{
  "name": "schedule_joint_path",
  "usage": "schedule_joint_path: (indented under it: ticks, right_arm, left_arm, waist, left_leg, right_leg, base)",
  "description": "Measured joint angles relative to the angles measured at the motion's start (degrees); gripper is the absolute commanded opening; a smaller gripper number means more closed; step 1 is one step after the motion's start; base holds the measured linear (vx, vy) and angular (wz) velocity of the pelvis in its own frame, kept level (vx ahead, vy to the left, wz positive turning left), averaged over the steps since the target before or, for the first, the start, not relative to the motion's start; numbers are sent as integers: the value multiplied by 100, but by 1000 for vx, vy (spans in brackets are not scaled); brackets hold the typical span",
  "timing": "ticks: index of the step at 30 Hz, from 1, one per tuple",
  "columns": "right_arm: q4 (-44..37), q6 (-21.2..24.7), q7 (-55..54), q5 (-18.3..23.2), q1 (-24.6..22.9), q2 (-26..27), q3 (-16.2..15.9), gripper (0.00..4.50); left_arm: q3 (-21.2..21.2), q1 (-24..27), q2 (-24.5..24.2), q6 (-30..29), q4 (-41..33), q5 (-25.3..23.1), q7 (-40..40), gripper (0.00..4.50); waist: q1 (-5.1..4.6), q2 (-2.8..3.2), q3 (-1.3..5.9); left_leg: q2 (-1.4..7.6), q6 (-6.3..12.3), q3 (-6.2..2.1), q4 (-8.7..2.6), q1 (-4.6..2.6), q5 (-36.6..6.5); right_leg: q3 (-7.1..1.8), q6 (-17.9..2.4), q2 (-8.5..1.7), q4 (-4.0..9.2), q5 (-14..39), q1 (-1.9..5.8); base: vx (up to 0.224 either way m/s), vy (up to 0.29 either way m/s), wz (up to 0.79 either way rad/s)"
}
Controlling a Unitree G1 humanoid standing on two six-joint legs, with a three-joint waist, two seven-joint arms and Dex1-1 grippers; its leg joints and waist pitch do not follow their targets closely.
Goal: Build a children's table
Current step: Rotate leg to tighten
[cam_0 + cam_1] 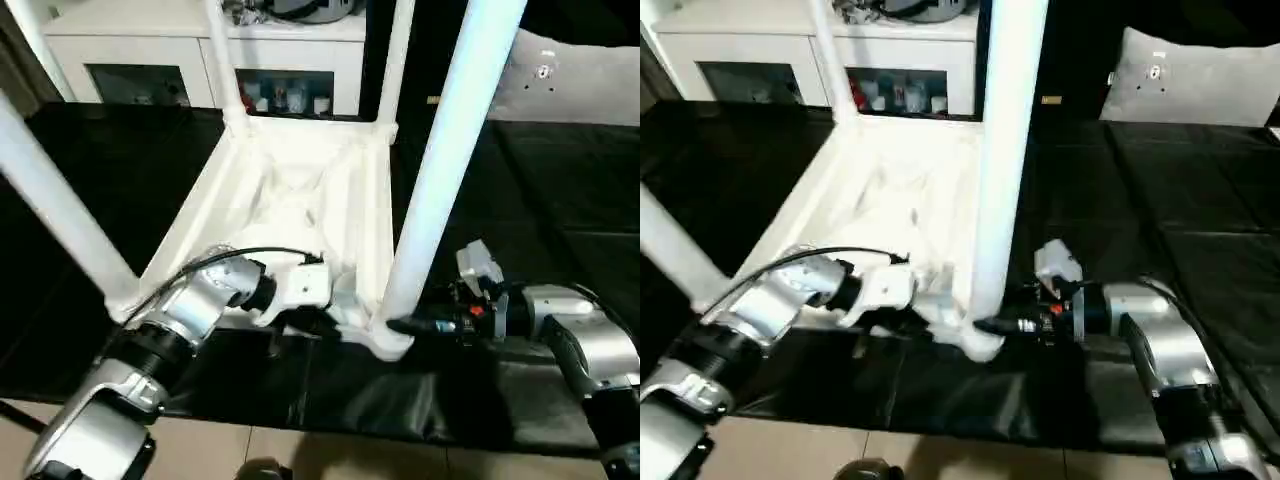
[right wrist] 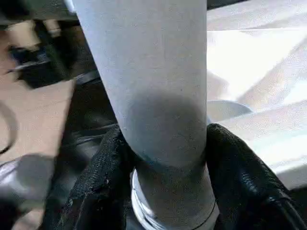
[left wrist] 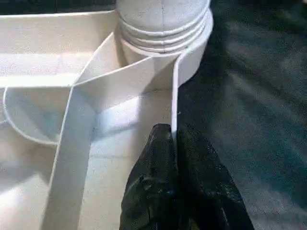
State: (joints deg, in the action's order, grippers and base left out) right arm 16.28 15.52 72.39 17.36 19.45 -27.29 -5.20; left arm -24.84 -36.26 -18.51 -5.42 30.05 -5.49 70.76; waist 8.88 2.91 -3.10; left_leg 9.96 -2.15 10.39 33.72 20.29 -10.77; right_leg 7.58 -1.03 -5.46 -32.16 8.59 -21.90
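Right wrist view is showing the right gripper (image 2: pixel 165 187) closing around the base of a long white tubular leg (image 1: pixel 440 180) standing upright in the near right corner socket of the white plastic table (image 1: pixel 300 200), which is lying upside down on the black mat (image 1: pixel 560 200), while the left gripper (image 3: pixel 175 158) is pinching the table's thin near rim (image 3: pixel 174 100) just beside this socket.

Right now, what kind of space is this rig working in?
Probably an indoor room set up as a test area: the upturned table top lies on black sheeting spread over a work table on a pale tiled floor, with a white glass-fronted cabinet behind.
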Motion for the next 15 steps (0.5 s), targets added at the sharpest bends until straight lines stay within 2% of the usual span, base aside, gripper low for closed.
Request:
schedule_joint_path:
  ticks: [2,3,5,6,7,8,9,10,11,12,13,15]
  right_arm:
    - [-1,67,-541,-181,23,226,70,191]
    - [9,126,-995,-318,71,444,130,191]
    - [102,282,-2027,-564,228,910,264,191]
    - [174,354,-2391,-637,333,1036,282,191]
    - [249,443,-2818,-713,462,1200,315,191]
    - [325,496,-3193,-740,513,1384,431,191]
    - [389,520,-3481,-766,548,1503,538,191]
    - [568,580,-3858,-782,770,1701,610,191]
    - [655,575,-4121,-801,856,1844,674,191]
    - [721,553,-4327,-834,916,1930,705,191]
    - [769,524,-4489,-860,965,1979,721,191]
    - [858,422,-4787,-913,1040,2095,779,246]
  left_arm:
    - [138,38,97,-316,13,-12,-265,0]
    - [259,48,170,-527,27,-57,-513,0]
    - [470,44,445,-961,96,-120,-1096,0]
    - [537,36,559,-1117,122,-129,-1331,0]
    - [607,2,704,-1299,139,-147,-1598,0]
    - [653,-50,866,-1491,174,-172,-1874,0]
    - [673,-91,1006,-1644,178,-213,-2138,0]
    - [804,-108,1123,-1792,166,-218,-2431,0]
    - [872,-131,1219,-1919,163,-224,-2621,0]
    - [888,-154,1301,-2017,160,-228,-2796,0]
    - [909,-184,1371,-2096,150,-247,-2930,0]
    - [915,-195,1505,-2196,58,-352,-3189,0]
  waist:
    - [-118,-6,-4]
    - [-224,-12,-8]
    - [-466,22,-23]
    - [-572,75,-40]
    - [-674,141,-88]
    - [-716,106,-107]
    - [-674,-38,-68]
    - [-636,-182,-71]
    - [-583,-170,-72]
    - [-528,-167,-67]
    - [-478,-109,-45]
    - [-456,-83,-16]
  left_leg:
    - [-6,0,0,-2,-29,0]
    - [-6,0,-3,3,-33,0]
    - [6,0,-51,15,-28,-1]
    - [30,-2,-90,15,-34,-3]
    - [77,-9,-128,0,5,-8]
    - [63,-9,-122,16,2,-8]
    - [9,-10,-21,21,-13,-7]
    - [-88,-50,1,38,-46,1]
    - [-125,-105,-88,104,-14,-47]
    - [-143,-103,-172,127,37,-69]
    - [-145,-114,-240,91,99,-10]
    - [-81,-111,-260,62,151,56]
  right_leg:
    - [-3,5,0,11,4,18]
    - [5,6,0,13,4,18]
    - [117,6,-8,106,4,59]
    - [215,6,-8,203,4,116]
    - [275,51,1,137,103,178]
    - [137,-15,0,-248,404,148]
    - [-107,-67,-15,-586,544,160]
    - [-298,150,-76,-665,652,119]
    - [-264,141,-85,-665,652,45]
    - [-226,134,-82,-662,653,53]
    - [-185,104,-62,-665,631,39]
    - [-177,58,28,-569,546,20]
  base:
    - [0,0,0]
    - [-52,10,-9]
    - [-56,17,-11]
    - [-96,44,-17]
    - [-96,44,-17]
    - [-102,27,0]
    - [20,-54,4]
    - [20,-54,4]
    - [30,-86,-24]
    - [-24,-29,-19]
    - [20,-40,-33]
    - [69,-24,-20]
